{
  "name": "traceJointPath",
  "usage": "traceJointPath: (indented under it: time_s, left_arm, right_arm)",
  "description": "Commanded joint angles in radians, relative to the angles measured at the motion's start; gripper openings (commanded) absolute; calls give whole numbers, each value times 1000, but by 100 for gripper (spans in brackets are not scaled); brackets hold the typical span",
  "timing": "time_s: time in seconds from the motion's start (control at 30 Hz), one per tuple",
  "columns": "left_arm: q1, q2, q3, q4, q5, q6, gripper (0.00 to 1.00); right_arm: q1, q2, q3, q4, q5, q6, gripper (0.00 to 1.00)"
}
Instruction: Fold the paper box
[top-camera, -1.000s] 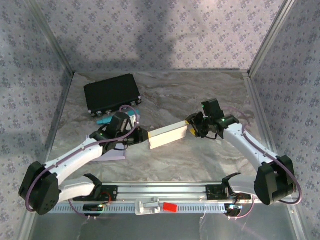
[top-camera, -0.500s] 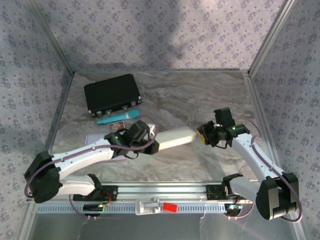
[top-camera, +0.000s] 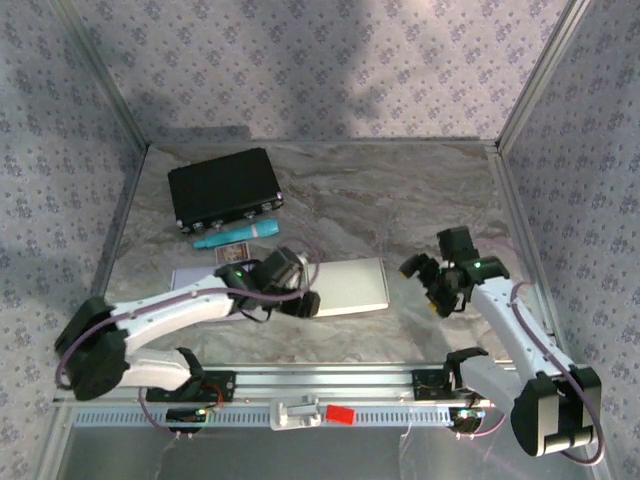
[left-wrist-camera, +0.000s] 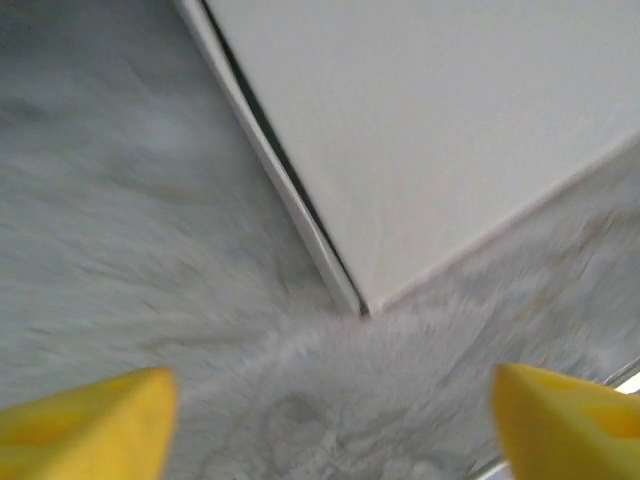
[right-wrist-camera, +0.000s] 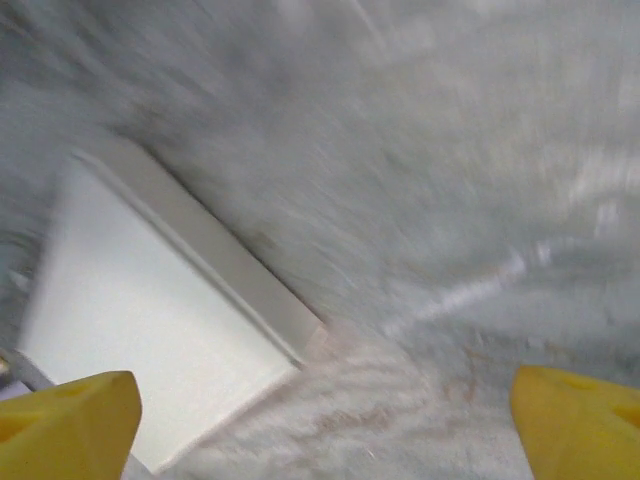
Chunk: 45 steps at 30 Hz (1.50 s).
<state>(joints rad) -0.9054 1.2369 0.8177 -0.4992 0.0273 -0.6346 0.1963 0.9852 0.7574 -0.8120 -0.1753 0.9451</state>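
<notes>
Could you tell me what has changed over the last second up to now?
The paper box, held up between both grippers a second ago, has been let go and now lies flat on the table. The left gripper moved slightly nearer, to the box's near left corner, jaws open. The right gripper backed off to the right, jaws open. The black case and teal pen stayed put.

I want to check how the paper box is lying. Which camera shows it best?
The top external view: most of the paper box shows there, lying flat on the table. The left wrist view catches one corner of the box, close up and blurred. The right wrist view shows another corner, also blurred.
</notes>
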Motion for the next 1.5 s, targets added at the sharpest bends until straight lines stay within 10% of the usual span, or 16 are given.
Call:
traceJointPath:
  time_s: [0.0, 0.17, 0.27, 0.37, 0.47, 0.67, 1.07, 1.47]
  left_arm:
    - [131, -160, 78, -20, -86, -4, 100]
    - [295, -336, 73, -154, -646, -61, 100]
    - [346, -389, -72, 82, -825, 313, 100]
    - [456, -416, -274, 362, -704, 567, 100]
    - [691, -387, -352, 453, -409, 542, 100]
    - [871, -156, -452, 791, -247, 541, 100]
    - [914, 319, -437, 1417, -63, 622, 100]
    - [917, 297, -402, 1306, -89, 608, 100]
  right_arm:
    - [19, -109, 120, -32, 348, -220, 99]
    - [44, -292, -174, 503, 732, -505, 99]
    - [55, -284, -384, 820, 775, -767, 99]
    - [-1, -201, -486, 1027, 641, -835, 99]
    - [-38, -58, -520, 1161, 578, -819, 99]
    - [-103, 224, -458, 1424, 444, -895, 99]
    - [-226, 523, -444, 1747, 252, -963, 99]
    - [-197, 534, -378, 1640, 350, -957, 99]
